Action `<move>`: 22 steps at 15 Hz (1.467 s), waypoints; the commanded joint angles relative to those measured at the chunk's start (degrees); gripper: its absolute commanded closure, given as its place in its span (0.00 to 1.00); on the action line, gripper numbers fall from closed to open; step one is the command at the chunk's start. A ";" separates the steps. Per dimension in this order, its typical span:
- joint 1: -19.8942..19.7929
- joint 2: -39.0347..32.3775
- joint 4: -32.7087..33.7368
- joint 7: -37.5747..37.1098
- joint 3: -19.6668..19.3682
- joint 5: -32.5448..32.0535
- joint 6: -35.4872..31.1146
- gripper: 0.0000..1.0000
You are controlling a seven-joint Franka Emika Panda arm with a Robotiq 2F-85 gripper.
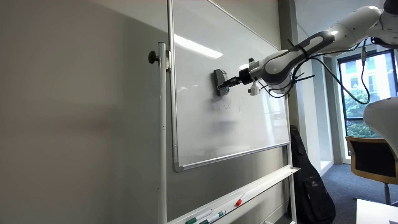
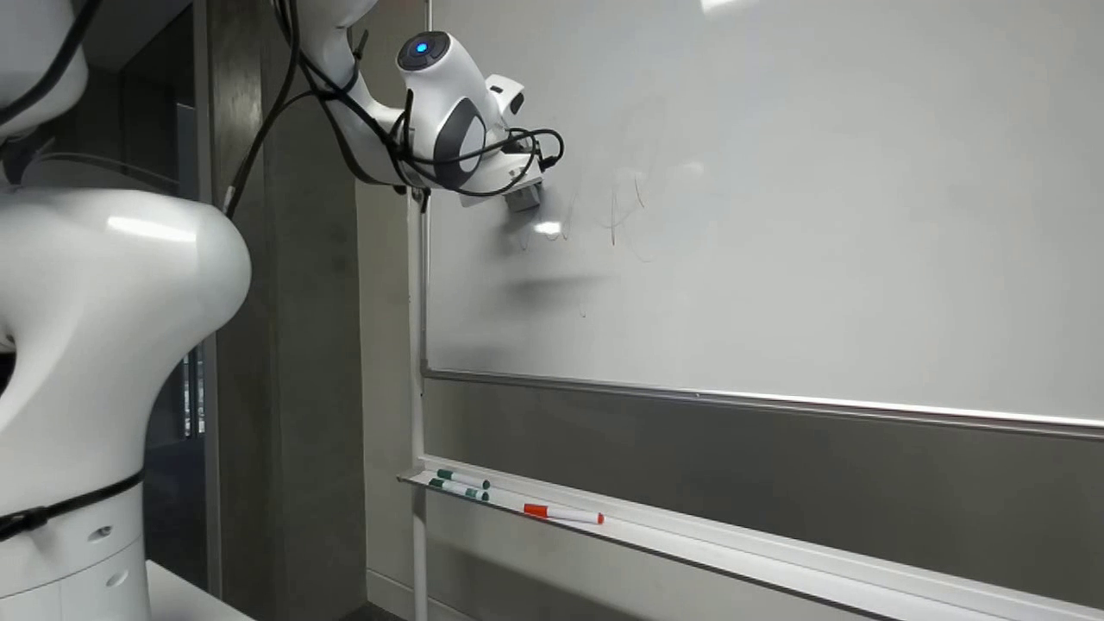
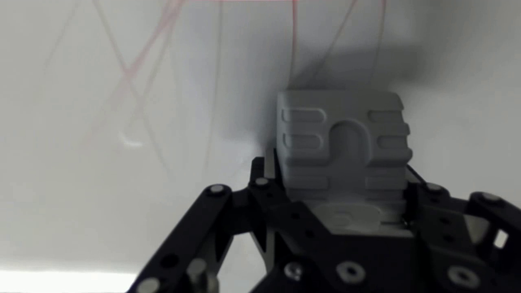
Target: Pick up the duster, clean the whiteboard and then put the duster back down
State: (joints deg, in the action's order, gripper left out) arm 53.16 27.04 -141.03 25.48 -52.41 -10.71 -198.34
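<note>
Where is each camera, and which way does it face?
In an exterior view: near an end of the whiteboard, facing along it toward a window; arm at right.
In an exterior view: near the robot's lower links, facing the whiteboard aslant; arm at upper left.
Wrist view: on the arm, facing the whiteboard past the jaws, which grip the duster.
Both exterior views share whiteboard, arm and markers.

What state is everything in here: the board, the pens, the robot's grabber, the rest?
Gripper: shut on the duster.
Duster: held at the whiteboard; contact hard to tell.
Whiteboard: marked with faint lines, some reddish.
Two green markers: lying on the tray, apparently capped.
Red marker: lying on the tray, apparently capped.
Arm light: lit, blue.
Black bag: standing on end, tilted.
</note>
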 commanded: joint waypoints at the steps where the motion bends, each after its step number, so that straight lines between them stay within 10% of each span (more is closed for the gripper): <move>1: 1.12 0.48 0.41 3.88 -5.41 -0.33 0.00 0.62; 22: 12.39 -0.30 8.50 1.04 -37.54 -4.31 -0.13 0.62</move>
State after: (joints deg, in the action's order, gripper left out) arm 60.21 29.74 -137.63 29.66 -84.47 -15.23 -198.47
